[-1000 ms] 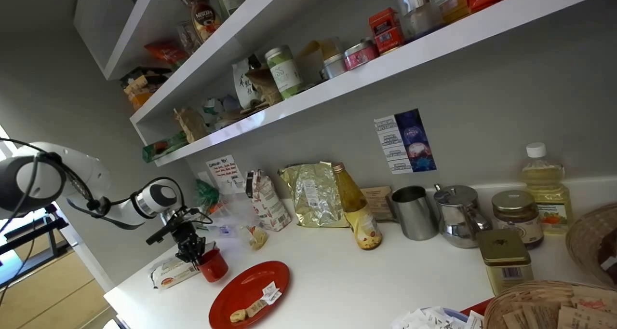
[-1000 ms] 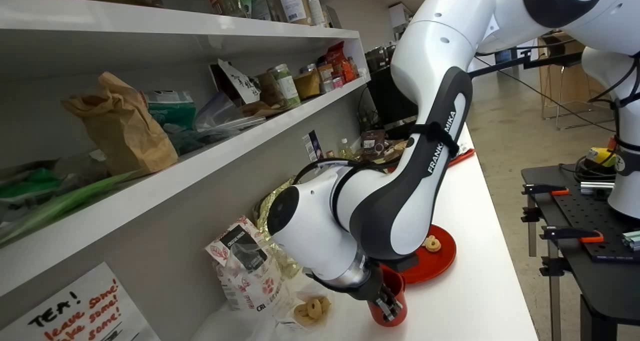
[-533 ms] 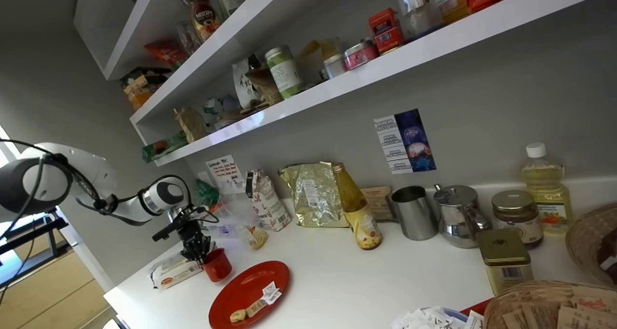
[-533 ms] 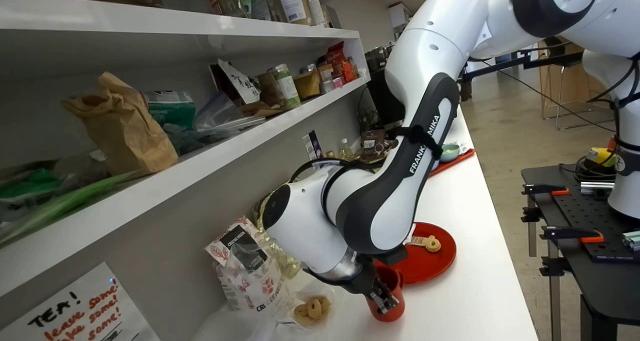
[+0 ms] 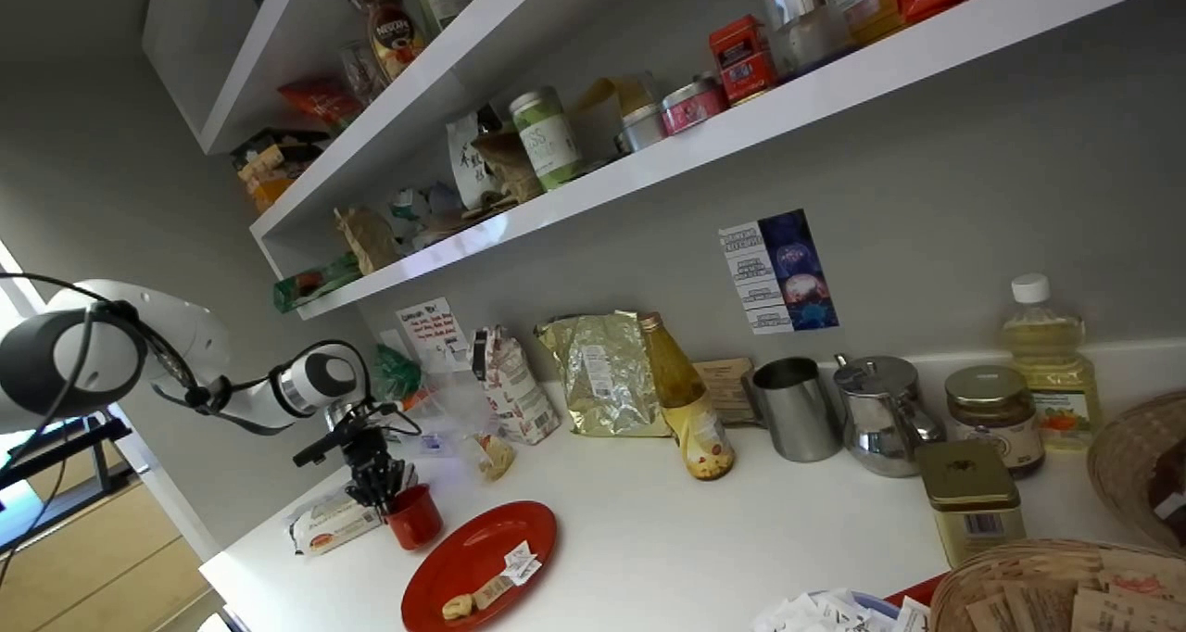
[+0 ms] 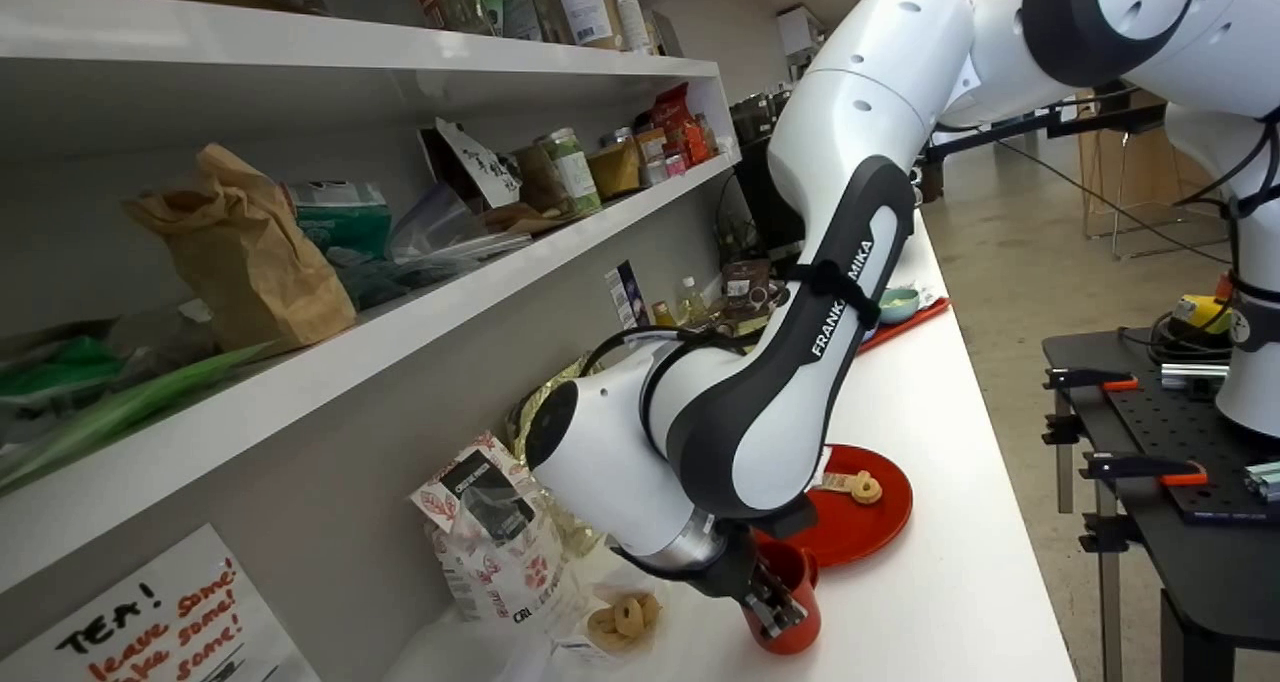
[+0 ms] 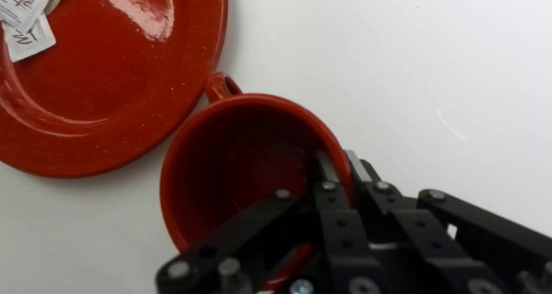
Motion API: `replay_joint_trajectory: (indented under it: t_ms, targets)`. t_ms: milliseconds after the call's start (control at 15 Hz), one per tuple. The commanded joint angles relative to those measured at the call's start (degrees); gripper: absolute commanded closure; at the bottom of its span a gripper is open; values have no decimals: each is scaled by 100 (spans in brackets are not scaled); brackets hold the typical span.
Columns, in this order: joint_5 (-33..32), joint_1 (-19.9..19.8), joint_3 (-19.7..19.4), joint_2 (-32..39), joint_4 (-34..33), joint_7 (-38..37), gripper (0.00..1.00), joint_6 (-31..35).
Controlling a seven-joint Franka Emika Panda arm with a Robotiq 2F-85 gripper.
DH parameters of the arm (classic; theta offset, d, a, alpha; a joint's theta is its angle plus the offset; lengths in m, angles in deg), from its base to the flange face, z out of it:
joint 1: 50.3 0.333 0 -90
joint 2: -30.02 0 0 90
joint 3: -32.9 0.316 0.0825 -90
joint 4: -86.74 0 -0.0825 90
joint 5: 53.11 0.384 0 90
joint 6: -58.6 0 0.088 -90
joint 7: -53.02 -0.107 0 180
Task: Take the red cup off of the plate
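Note:
The red cup (image 7: 254,156) is upright beside the plate, over the white counter. It shows in both exterior views, as a red cup (image 5: 416,518) and partly behind the fingers (image 6: 795,627). In the wrist view its handle (image 7: 217,87) points at the plate's rim and meets it in the picture; I cannot tell if they touch. The red plate (image 7: 129,143) lies flat with paper packets on it; it also shows in an exterior view (image 5: 491,544). My gripper (image 7: 339,158) is shut on the cup's wall, one finger inside and one outside. Whether the cup's base touches the counter is unclear.
A white packet (image 5: 329,524) lies behind the gripper. An open bag of ring biscuits (image 6: 625,622) and a flour bag (image 6: 500,537) stand near the wall. A bottle (image 5: 690,410) and metal jugs (image 5: 797,410) stand farther along. A long shelf (image 6: 400,327) overhangs the counter.
The gripper and the cup first moved slightly toward the plate's side, then sank a little. The cup stays in the gripper. The plate has not moved.

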Motion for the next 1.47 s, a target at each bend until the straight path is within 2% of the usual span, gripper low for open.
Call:
replay_joint_trajectory:
  t_ms: [0, 600, 733, 800, 1000, 1067, 1200, 1400]
  targets:
    - [193, 37, -18, 172, -325, 120, 98, -256]
    - [295, 123, 0, 339, -416, 93, 98, -251]
    - [295, 106, 55, 333, -396, 279, 98, -261]
    - [198, 144, -45, 215, -210, 50, 92, -84]
    - [199, 146, -21, 220, -226, 128, 92, -107]
    - [197, 144, -28, 203, -221, 115, 67, -113]
    - [173, 133, -62, 115, -170, 74, 60, -92]
    - [115, 34, -50, -171, 25, 34, 35, -6]
